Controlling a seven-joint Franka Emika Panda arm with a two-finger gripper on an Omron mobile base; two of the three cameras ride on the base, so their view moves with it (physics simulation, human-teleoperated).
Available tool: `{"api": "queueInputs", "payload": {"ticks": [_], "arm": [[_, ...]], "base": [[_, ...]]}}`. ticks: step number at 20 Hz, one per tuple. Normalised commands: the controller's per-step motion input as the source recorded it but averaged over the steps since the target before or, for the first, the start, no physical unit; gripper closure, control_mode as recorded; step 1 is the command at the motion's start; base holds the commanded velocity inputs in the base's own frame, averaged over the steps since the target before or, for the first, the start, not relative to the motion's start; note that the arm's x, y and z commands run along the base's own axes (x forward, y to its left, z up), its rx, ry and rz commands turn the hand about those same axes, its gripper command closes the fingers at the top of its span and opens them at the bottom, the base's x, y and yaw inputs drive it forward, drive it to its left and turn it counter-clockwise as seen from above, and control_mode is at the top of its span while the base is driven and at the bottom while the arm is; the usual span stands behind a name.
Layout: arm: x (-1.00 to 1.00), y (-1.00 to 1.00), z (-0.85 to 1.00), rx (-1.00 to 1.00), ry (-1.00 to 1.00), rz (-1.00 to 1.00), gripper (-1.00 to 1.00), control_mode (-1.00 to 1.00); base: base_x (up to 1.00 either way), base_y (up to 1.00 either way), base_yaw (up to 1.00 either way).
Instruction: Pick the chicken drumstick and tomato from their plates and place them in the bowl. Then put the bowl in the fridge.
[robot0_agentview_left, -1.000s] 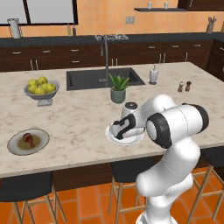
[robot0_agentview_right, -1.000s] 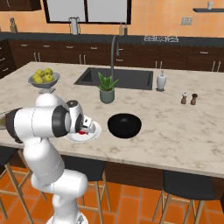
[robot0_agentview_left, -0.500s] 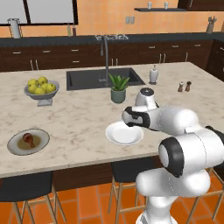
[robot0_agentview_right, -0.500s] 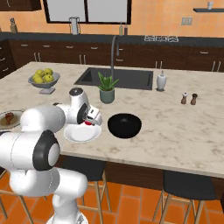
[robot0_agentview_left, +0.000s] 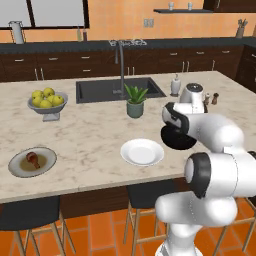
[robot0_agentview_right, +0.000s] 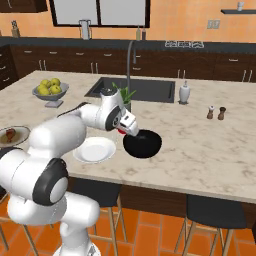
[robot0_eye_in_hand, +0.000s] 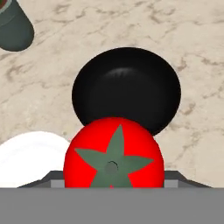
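While carried above the marble counter (robot0_agentview_left: 90, 135), tomato (robot0_eye_in_hand: 113, 159) sits clamped in the gripper (robot0_agentview_right: 129, 129), close over the near rim of the black bowl (robot0_eye_in_hand: 127, 89) and not yet inside it. Looks small, round and glossy red, with a dark green star-shaped stem patch facing the hand camera. Judged light but slick and round, so likely to roll or squirt out of a loose pinch; best held across its widest middle, as appears to be the case now, with modest pressure, since the skin may bruise. Fingertips visible on both sides of the fruit in the hand view, but exact contact cannot be confirmed.

Left bare just beside the bowl: the white plate (robot0_agentview_left: 142, 151). Well apart, at the far left of the counter: the chicken drumstick (robot0_agentview_left: 33, 158), brown with a paler bone end, lying on the grey-beige plate (robot0_agentview_left: 31, 162). Probably firm and a little greasy; best gripped across the meaty thick part rather than the thin bone.
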Motion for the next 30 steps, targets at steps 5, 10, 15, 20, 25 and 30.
{"api": "queueInputs", "payload": {"ticks": [5, 10, 15, 20, 25, 30], "arm": [[0.48, -0.49, -0.44, 0.00, 0.13, 0.01, 1.00, -1.00], [0.55, 0.00, -0.58, 0.00, 0.12, 0.00, 1.00, -1.00], [0.58, -0.19, -0.45, -0.02, 0.00, 0.00, 1.00, -1.00], [0.42, -0.29, -0.46, 0.00, 0.00, 0.00, -1.00, -1.00], [0.10, -0.01, 0.06, 0.00, 0.00, -0.01, -1.00, -1.00], [0.03, 0.00, 0.28, 0.00, 0.00, -0.03, -1.00, -1.00]], "base": [[0.00, 0.00, 0.00], [0.00, 0.00, 0.00], [0.00, 0.00, 0.00], [0.00, 0.00, 0.00], [0.00, 0.00, 0.00], [0.00, 0.00, 0.00]]}}
